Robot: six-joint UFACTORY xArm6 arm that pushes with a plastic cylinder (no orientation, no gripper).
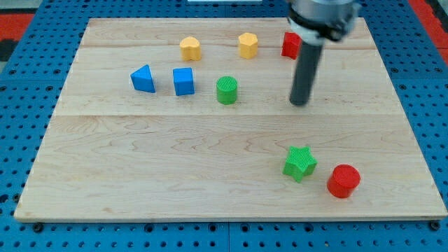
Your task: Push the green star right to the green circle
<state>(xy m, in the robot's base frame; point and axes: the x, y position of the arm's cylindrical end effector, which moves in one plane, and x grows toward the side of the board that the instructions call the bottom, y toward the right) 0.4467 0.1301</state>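
1. A pale wooden bench (pixel 140 182) fills the view, made of long planks with visible grain, set on a blue perforated base. Small coloured blocks lie scattered on it.

2. My tip (pixel 299 103), the lower end of a straight dark rod, rests on the bench right of centre, nearer the top edge. This tool has nothing that clenches or releases; it only pushes, and it touches no block.

3. The green star (pixel 299 162), ribbed on its sides, sits towards the bottom right corner, well below my tip. A red cylinder (pixel 344 180) lies just beside it on the side of the right edge.

4. The green circle (pixel 227 90), a short ribbed cylinder, stands near the middle of the bench, towards the top edge, well apart from the star.

5. Judged step: the approach. The star appears not yet pushed, and the task is at its start.

6. The next move calls for bringing my tip round to the star's lower right side, into the narrow space by the red cylinder, then pushing up and left towards the circle.

7. Other blocks: a blue triangle (pixel 143 78) and blue cube (pixel 183 81) left of the circle; two yellow blocks (pixel 190 48) (pixel 248 45), possibly hexagonal, near the top edge; a red block (pixel 290 44) partly hidden behind the rod.
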